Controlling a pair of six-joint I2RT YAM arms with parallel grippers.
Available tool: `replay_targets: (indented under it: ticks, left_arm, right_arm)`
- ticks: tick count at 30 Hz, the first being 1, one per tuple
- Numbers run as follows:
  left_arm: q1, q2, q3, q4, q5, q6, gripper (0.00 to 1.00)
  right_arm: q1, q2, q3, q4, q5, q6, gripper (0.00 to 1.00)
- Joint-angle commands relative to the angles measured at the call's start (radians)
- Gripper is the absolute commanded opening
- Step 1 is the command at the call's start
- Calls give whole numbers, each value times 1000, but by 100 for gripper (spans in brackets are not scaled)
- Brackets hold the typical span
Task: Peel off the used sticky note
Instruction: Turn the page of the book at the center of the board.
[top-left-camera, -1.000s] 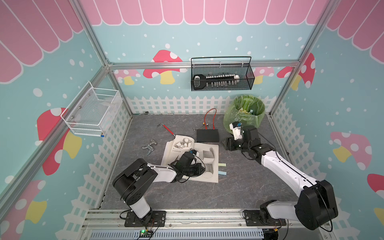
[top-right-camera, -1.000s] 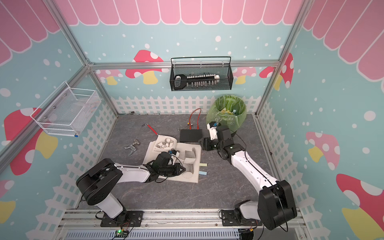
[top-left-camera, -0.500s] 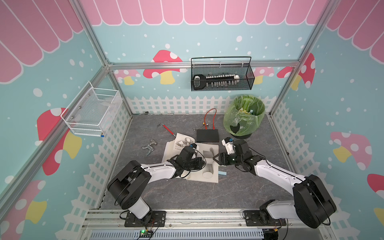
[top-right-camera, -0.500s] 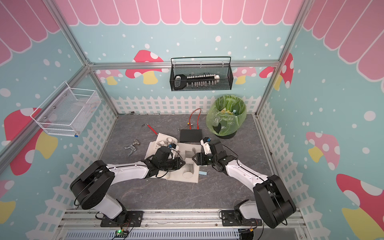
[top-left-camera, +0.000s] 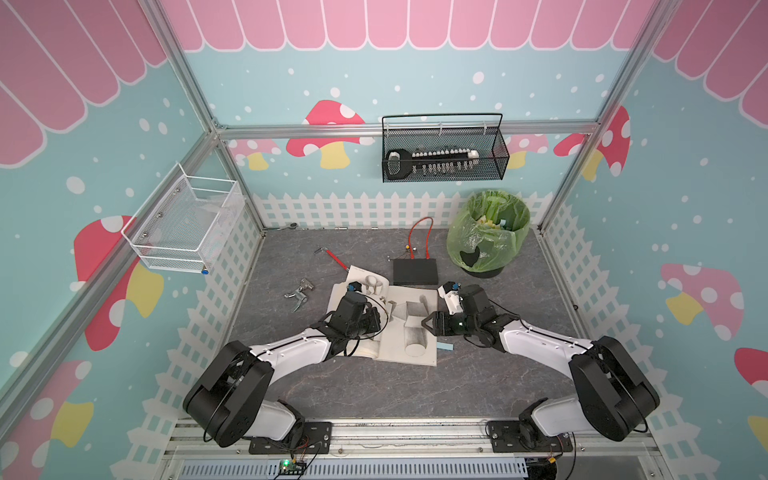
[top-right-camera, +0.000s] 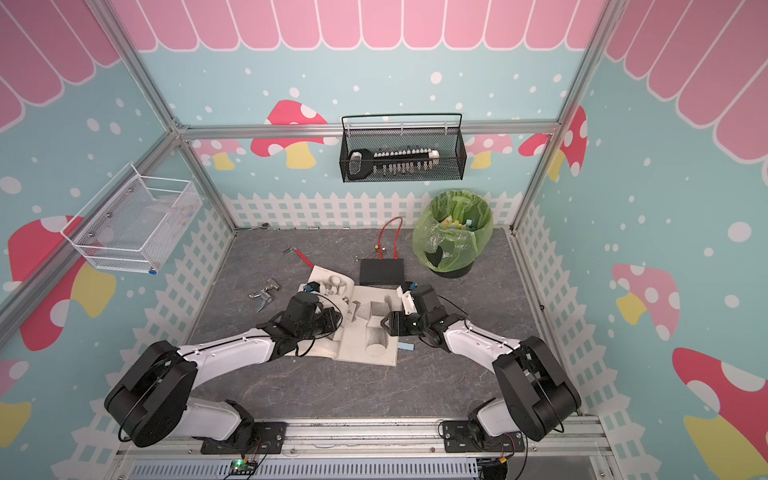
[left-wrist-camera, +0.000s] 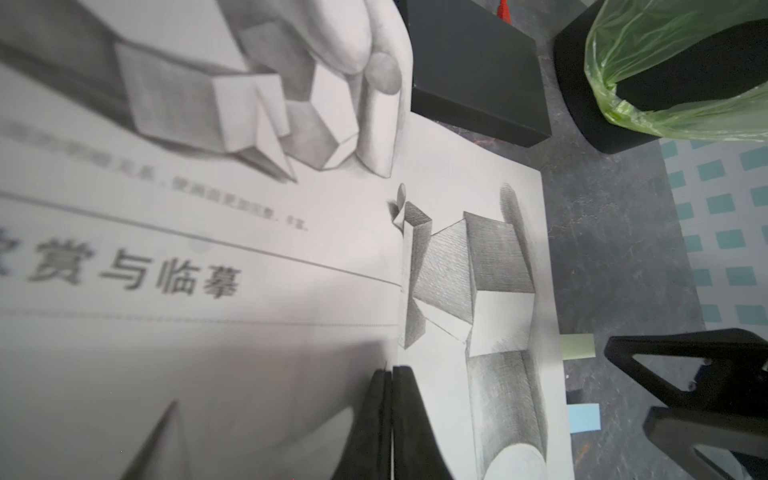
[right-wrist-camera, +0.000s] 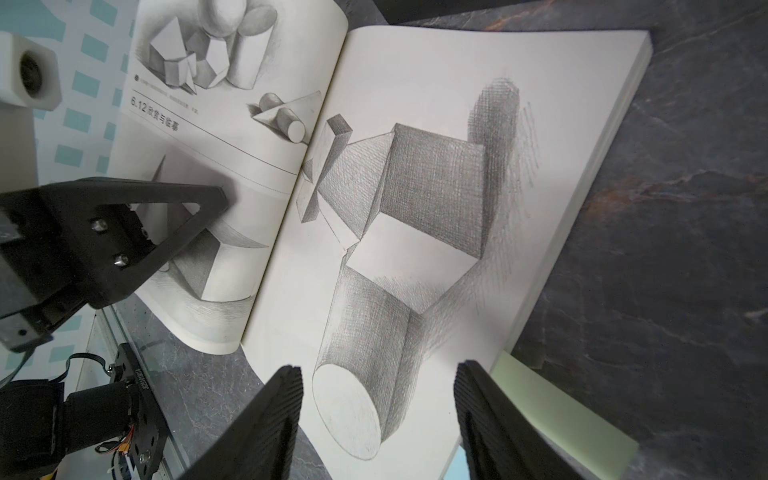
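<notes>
Room: a grey stone-patterned table (top-left-camera: 374, 395) is seen, fenced in by mushroom-painted walls.
Right pincer: the right pincer (right-wrist-camera: 378, 368) is held wide with nothing gripped, and is poised low over the outer edge of the right-hand page.
Green note: the green sticky note (right-wrist-camera: 561, 411) is found jutting out from under that page edge, just beside one finger. As far as can be told, it is not yet touched.
Blue note: a blue sticky note (left-wrist-camera: 584, 419) is seen jutting from the same edge, nearer the robot's base.
Left pincer: the left pincer (left-wrist-camera: 392, 374) is closed tight, with its tips over the left page beside the spine.
Book: the open book (top-left-camera: 405, 336) is not pinned flat, and its left-hand pages arch up.
Further out: a black box (top-left-camera: 415, 271) lies just behind the book, and a green-lined bin (top-left-camera: 482, 249) stands at the back, well apart from the notes.
Done: the approach is judged nearly complete.
Left: the note is not yet gripped, and nothing has been peeled or carried away.
Change: a second earlier the right pincer was just beside the bin. It has since been brought across to the page edge, so that in the top views the green note is now covered. The left pincer has been raised a little and shifted towards the back left.
</notes>
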Motion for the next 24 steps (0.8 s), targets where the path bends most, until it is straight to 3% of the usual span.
replay_targets:
  ticks: [1,12,24]
  left_arm:
    - [6,21,-28,-23,-53,3,8]
    - [6,75,-63,-34,-131,-24,7]
    - [6,124,-71,-24,-112,-29,6]
  right_arm:
    - [9,18,-23,22,10,22,64]
    - [10,75,-37,48,23,35,63]
    - [12,107,-38,72,20,41,63]
